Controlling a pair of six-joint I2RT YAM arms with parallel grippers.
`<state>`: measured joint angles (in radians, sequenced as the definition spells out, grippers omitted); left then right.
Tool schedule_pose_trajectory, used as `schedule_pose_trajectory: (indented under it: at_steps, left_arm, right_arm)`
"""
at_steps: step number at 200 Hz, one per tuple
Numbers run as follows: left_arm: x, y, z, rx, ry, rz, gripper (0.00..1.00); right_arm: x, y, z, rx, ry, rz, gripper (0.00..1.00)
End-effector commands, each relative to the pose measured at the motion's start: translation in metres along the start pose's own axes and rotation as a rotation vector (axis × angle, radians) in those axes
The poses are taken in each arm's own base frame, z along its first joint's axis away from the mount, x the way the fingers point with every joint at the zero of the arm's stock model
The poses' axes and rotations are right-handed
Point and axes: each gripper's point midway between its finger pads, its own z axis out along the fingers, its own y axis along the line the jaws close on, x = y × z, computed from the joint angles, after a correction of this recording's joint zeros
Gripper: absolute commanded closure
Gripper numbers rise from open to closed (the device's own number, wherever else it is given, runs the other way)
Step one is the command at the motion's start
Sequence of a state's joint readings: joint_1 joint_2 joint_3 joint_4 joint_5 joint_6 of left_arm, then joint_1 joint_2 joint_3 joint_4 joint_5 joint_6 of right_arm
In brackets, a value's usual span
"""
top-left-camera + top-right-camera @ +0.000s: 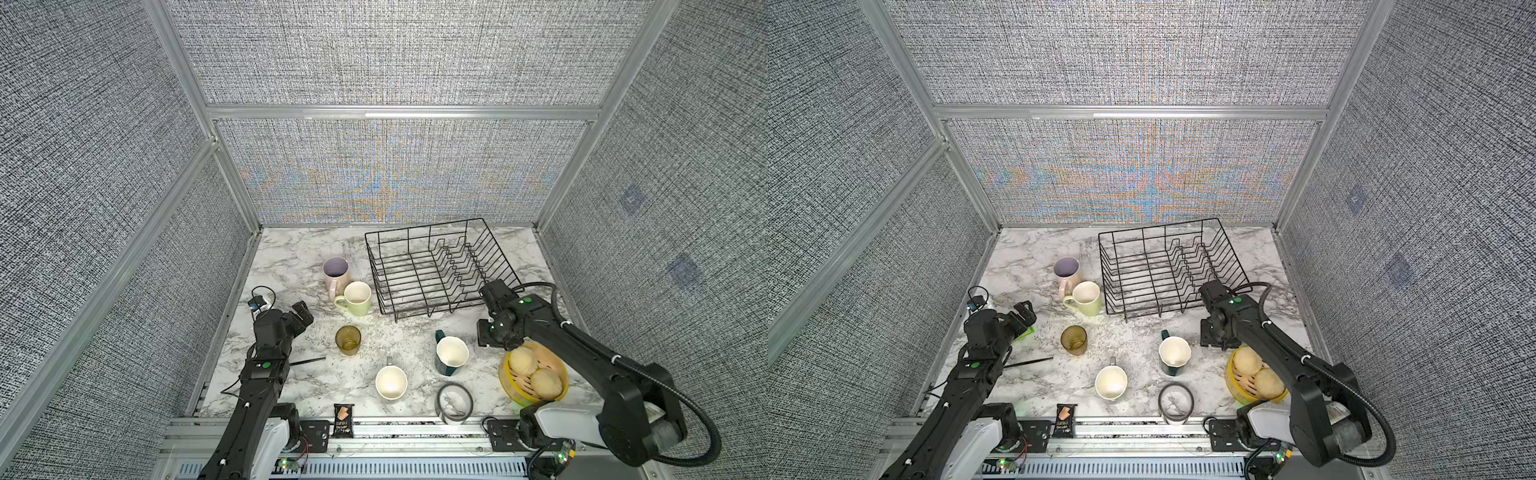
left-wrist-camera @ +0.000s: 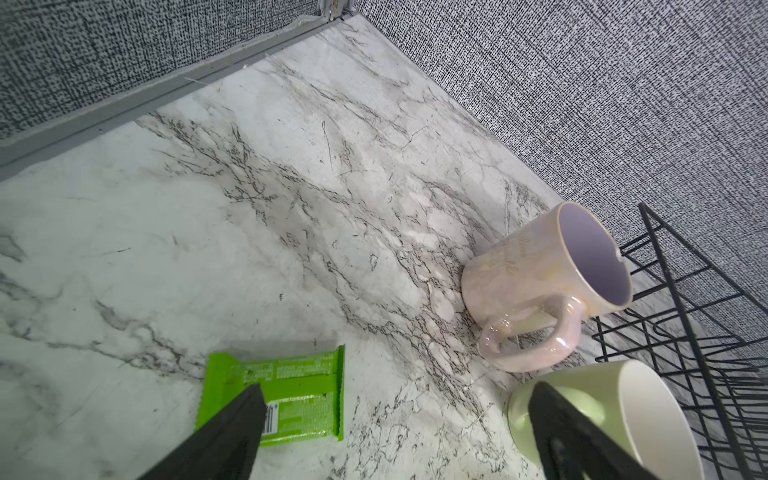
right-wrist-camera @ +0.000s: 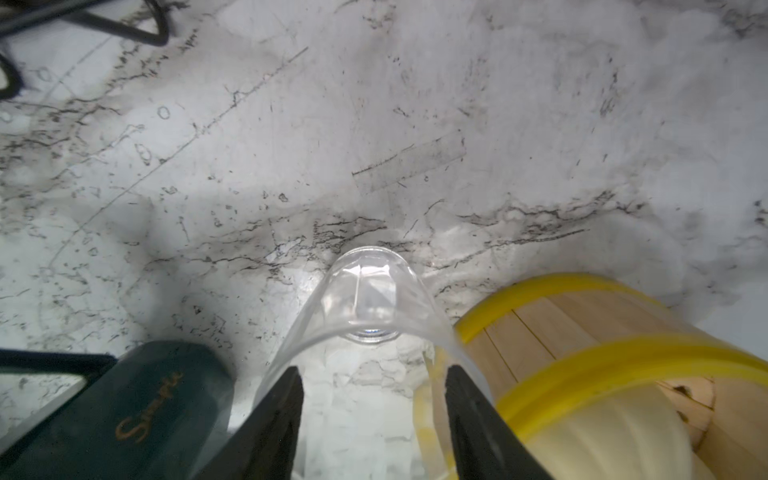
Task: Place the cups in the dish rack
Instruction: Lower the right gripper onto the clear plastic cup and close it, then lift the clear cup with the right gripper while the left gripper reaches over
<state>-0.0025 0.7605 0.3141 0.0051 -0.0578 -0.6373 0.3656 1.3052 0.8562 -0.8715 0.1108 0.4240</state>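
Note:
The black wire dish rack point(image 1: 424, 227) stands at the back right with nothing in it. Left of it the pink mug point(image 1: 336, 270) and pale green mug point(image 1: 357, 298) stand together. In front are the amber tumbler point(image 1: 348, 340), white mug point(image 1: 391, 383) and dark teal mug point(image 1: 451, 353). My right gripper point(image 1: 496, 345) points down between the teal mug point(image 3: 124, 415) and the basket. Its fingers are closing on the walls of the small clear glass point(image 3: 370, 291), which shows only in the right wrist view. My left gripper point(image 2: 395, 395) hangs open beside the pale green mug point(image 2: 602, 415), holding nothing.
A yellow basket of buns point(image 1: 534, 374) sits against the right gripper. A grey tape ring point(image 1: 454, 402) and a dark snack packet point(image 1: 343, 419) lie at the front edge. A green packet point(image 2: 282, 395) lies under the left gripper, a thin black stick point(image 1: 307, 361) beside that arm.

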Motion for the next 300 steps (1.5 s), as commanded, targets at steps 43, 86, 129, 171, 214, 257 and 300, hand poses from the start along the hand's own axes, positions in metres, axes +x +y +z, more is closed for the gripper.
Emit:
schedule_pose_trajectory:
  at_steps: [43, 86, 129, 171, 214, 257, 300]
  left_arm:
    - [-0.004, 0.002, -0.002, -0.009, -0.024, -0.011, 0.00]
    - [-0.004, 0.003, -0.002, -0.013, -0.022, -0.011, 0.00]
    - [-0.003, 0.003, -0.001, -0.013, -0.022, -0.010, 0.00]
    - [-0.002, 0.004, 0.000, -0.017, -0.017, -0.011, 0.00]
    - [-0.002, 0.004, 0.001, -0.021, -0.012, -0.012, 0.00]
    - [-0.002, 0.003, 0.001, -0.018, -0.012, -0.012, 0.00]
    - [-0.009, -0.013, -0.009, 0.046, -0.008, 0.013, 0.00]
  right_arm:
    - [-0.002, 0.011, -0.002, -0.067, -0.015, 0.007, 0.52]
    - [-0.008, 0.013, -0.017, -0.078, -0.029, -0.004, 0.52]
    - [-0.019, 0.000, -0.056, -0.043, -0.128, -0.009, 0.52]
    - [-0.019, -0.021, -0.056, 0.013, -0.145, 0.050, 0.41]
    - [-0.009, -0.013, -0.023, -0.065, -0.025, 0.057, 0.45]
    - [-0.005, -0.003, 0.005, -0.097, 0.039, 0.037, 0.67]
    - [-0.012, 0.003, -0.002, -0.124, 0.001, 0.026, 0.89]
